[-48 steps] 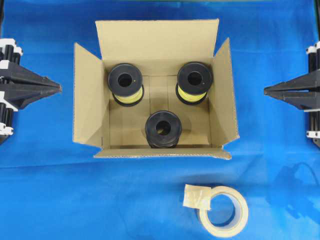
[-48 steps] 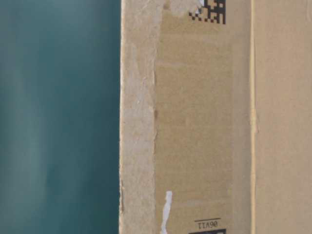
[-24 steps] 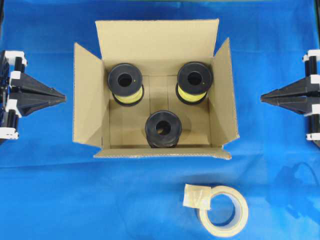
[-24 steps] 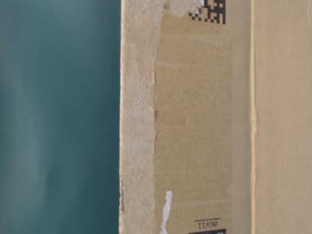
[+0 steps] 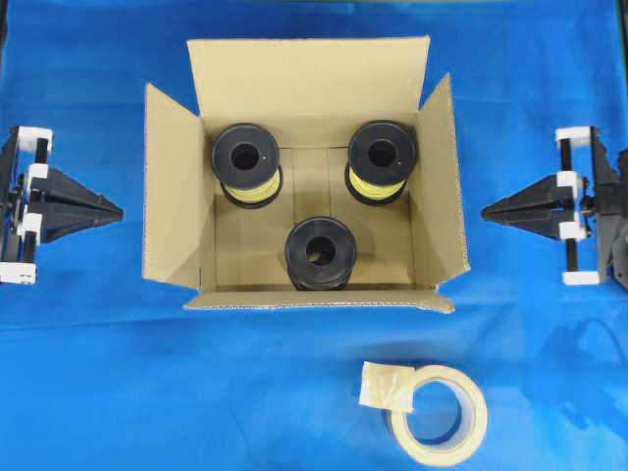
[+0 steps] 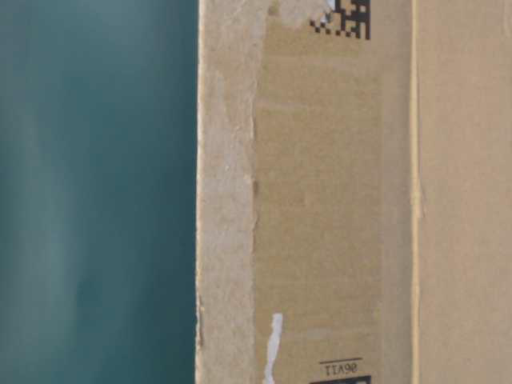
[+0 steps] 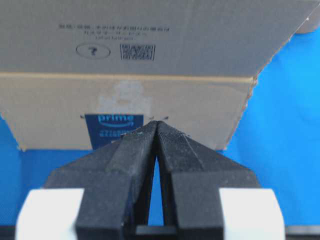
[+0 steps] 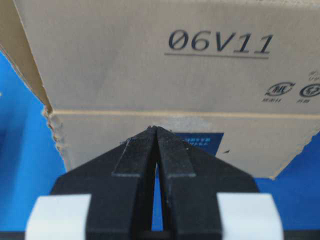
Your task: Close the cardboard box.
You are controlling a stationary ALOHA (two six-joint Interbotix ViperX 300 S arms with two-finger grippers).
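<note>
At the middle of the blue surface you are seeing the cardboard box sitting with all four flaps standing open, three black spools resting inside it. Your left gripper is pointing at the box's left flap, fingers pressed together on nothing. Your right gripper is facing the right flap, its fingers likewise together, both apart from the box. Near the front, a tape roll is lying.
</note>
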